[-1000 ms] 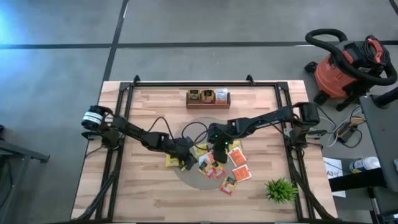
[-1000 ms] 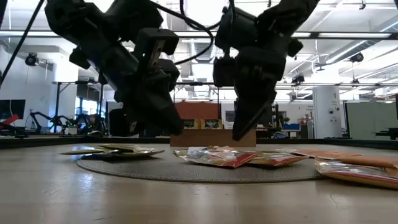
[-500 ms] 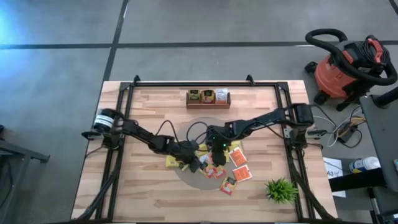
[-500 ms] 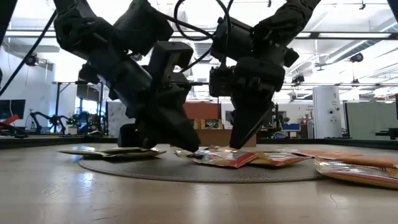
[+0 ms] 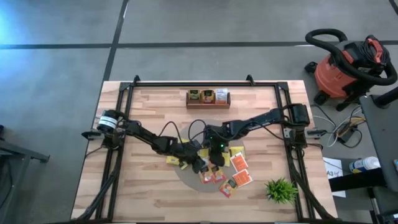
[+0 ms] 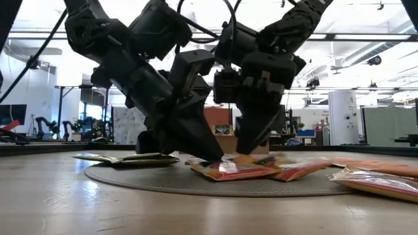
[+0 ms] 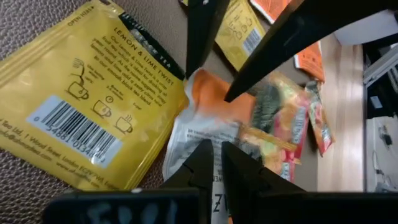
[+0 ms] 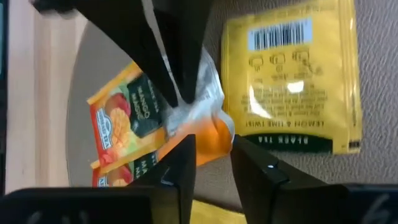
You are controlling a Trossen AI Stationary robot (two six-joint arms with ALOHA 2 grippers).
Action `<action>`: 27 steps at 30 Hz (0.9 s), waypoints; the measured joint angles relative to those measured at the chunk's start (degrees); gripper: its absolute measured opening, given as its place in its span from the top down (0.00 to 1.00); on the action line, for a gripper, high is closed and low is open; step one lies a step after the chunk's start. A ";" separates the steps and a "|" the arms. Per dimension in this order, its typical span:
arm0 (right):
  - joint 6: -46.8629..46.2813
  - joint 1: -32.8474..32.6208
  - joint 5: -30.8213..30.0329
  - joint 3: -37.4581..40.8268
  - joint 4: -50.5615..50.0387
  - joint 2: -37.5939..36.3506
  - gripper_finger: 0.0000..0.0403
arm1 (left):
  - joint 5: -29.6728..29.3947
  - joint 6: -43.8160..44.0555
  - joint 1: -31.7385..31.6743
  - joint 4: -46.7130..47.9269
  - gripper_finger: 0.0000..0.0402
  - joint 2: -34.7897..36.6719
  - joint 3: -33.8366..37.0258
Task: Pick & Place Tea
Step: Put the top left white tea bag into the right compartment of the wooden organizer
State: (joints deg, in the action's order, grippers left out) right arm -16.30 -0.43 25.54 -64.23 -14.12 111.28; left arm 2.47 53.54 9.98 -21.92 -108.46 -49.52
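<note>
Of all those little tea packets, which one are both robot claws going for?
The crumpled orange-and-white packet on the round mat, lying beside a flat yellow lemon packet. Both arms' jaws meet over it; the other packets lie flat and untouched.

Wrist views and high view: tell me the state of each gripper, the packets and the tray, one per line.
left gripper: jaws shut on the orange packet's edge.
right gripper: jaws open astride the same packet.
orange packet: crumpled, on the mat.
yellow packet: flat, barcode up.
tray: holds packets.

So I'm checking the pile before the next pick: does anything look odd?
Yes. Both grippers, left and right, meet at one orange-and-white packet on the round mat, and it looks crumpled and lifted at one edge.
</note>
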 joint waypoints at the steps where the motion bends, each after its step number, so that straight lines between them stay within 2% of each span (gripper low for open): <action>1: 0.29 0.00 0.00 -0.28 0.09 0.00 0.77 | -0.03 -0.02 0.00 0.17 0.93 0.01 0.00; 11: 3.11 0.00 -0.17 -1.18 1.21 0.00 0.96 | -0.46 0.09 -0.02 0.09 0.93 0.05 -0.08; 20: 2.98 -0.02 0.39 -1.16 0.14 -0.17 0.98 | -2.44 0.07 -0.07 0.51 0.93 0.96 -0.15; 27: 3.17 0.10 0.16 -1.40 -1.68 -2.71 0.98 | -6.46 -3.02 -0.17 3.11 0.93 5.85 -0.13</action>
State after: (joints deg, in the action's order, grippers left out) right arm -13.13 -0.33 25.70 -65.63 -15.80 108.57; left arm -3.99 50.52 9.80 -18.81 -102.60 -49.65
